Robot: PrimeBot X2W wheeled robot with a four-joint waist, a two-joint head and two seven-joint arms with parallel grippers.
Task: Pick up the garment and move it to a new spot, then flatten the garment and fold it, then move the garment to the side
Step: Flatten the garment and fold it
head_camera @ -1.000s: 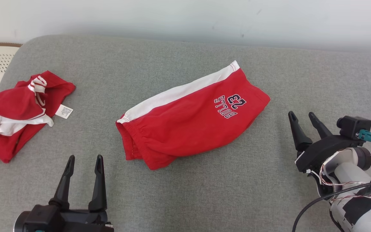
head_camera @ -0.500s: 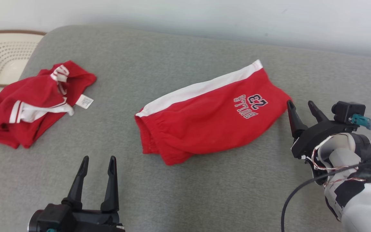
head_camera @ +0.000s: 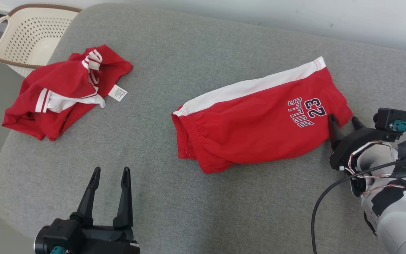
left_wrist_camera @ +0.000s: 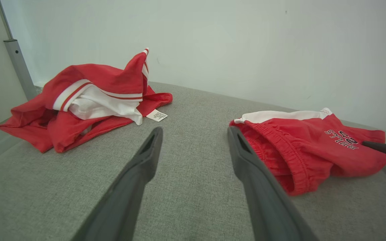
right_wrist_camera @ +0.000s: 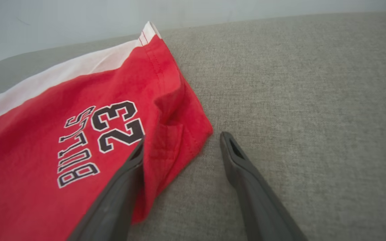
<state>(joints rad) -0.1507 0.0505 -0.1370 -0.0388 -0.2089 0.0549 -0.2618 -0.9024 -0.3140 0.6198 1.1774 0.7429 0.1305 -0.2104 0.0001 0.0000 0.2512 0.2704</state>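
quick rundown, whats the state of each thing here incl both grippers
red shorts, lying fairly flat on the cushion, not held
red top, crumpled in a heap, label showing
basket, upright, nothing seen inside
left gripper, open, empty
right gripper, open, straddling the shorts' corner, not closed on it
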